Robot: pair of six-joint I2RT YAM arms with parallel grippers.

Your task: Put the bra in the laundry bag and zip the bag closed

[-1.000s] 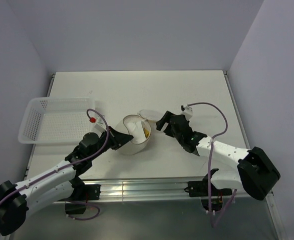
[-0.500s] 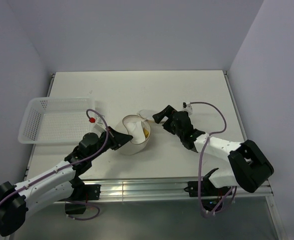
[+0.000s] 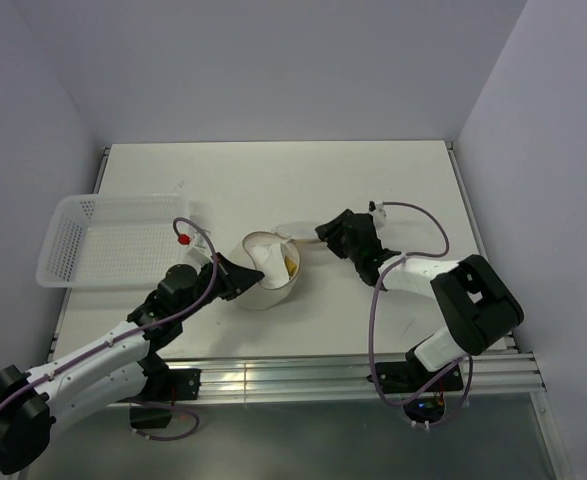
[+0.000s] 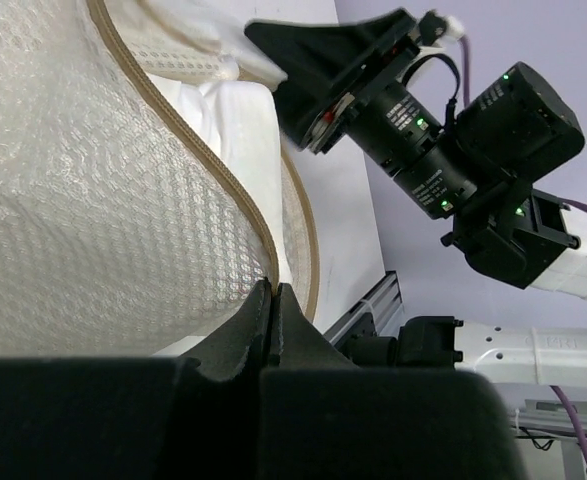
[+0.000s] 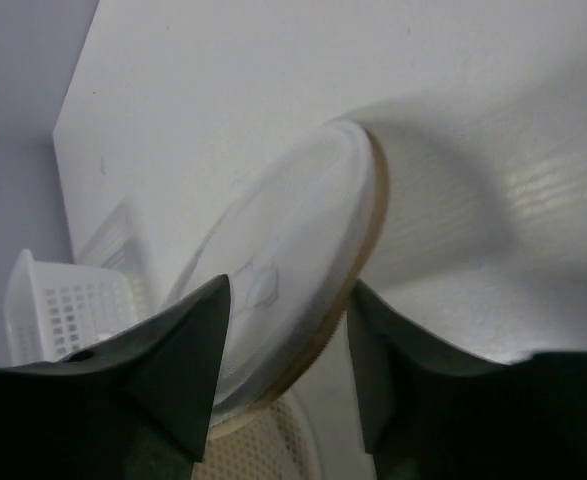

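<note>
The laundry bag (image 3: 268, 290) stands at the table's middle, a round white mesh drum with a brownish zipper rim. Its circular lid (image 3: 295, 227) is flipped open to the far right. The mustard-yellow bra (image 3: 291, 266) shows inside the opening. My left gripper (image 3: 241, 280) is shut on the bag's near-left rim; in the left wrist view the zipper edge of the laundry bag (image 4: 93, 200) runs into the closed tips of the left gripper (image 4: 273, 290). My right gripper (image 3: 322, 234) is open. In the right wrist view the right gripper (image 5: 290, 285) straddles the edge of the lid (image 5: 283, 240).
A white perforated plastic basket (image 3: 113, 245) sits at the left, just behind my left arm, and also shows as the basket (image 5: 53, 310) in the right wrist view. Bare white table (image 3: 273, 175) stretches behind the bag to the back wall.
My right gripper has moved forward up to the lid, and its jaws have narrowed around the lid's rim. The left gripper and the bag have held still.
</note>
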